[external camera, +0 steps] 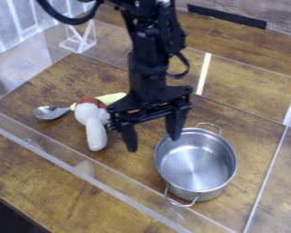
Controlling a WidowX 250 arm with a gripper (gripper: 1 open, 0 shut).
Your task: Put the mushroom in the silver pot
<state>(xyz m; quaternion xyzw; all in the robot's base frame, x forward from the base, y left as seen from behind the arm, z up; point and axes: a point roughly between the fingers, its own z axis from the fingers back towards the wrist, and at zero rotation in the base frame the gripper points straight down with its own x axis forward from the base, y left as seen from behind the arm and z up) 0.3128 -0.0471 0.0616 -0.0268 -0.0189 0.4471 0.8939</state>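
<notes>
So your tool (151, 137) is wide open with nothing in it, hanging between the mushroom (95, 127) and the silver pot (195, 164). The mushroom's lying on the surface (63, 182), just beside the yellow-green piece (113, 98), outside the pot.

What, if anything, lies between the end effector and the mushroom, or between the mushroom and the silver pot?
The open end effector hangs between mushroom and silver pot, with nothing visible but bare table between mushroom and end effector.
</notes>
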